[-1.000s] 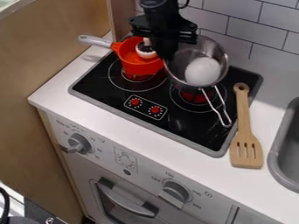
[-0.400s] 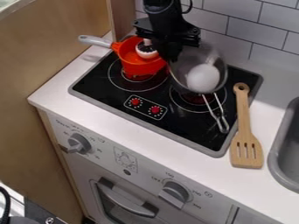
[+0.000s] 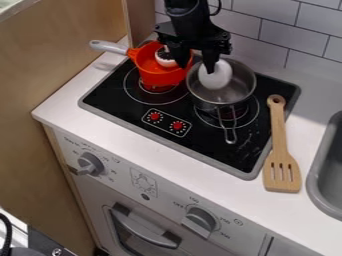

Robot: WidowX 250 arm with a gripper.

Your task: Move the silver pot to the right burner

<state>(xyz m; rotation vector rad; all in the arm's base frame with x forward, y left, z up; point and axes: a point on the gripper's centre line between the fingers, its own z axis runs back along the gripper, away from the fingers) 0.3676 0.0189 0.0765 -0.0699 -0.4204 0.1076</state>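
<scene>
Over the back of the stove hangs the black gripper (image 3: 196,67), open, with its two fingers apart above the left rear rim of the silver pot. The silver pot (image 3: 239,90) rests upright over the right burner (image 3: 250,115), its wire handle pointing toward the stove's front edge. A white egg-shaped object (image 3: 216,75) lies in the pot, against its back left side and beside one finger. The pot's far left rim is partly hidden behind the gripper.
An orange pan (image 3: 160,78) with a small round object (image 3: 164,61) inside stands on the left burner, close beside the pot. A wooden spatula (image 3: 280,160) lies right of the stove, before the grey sink (image 3: 320,186). A tiled wall rises behind.
The pot has levelled from a tilt, and its handle has swung left. The white object has rolled toward the back left. The gripper has opened, letting go of the rim.
</scene>
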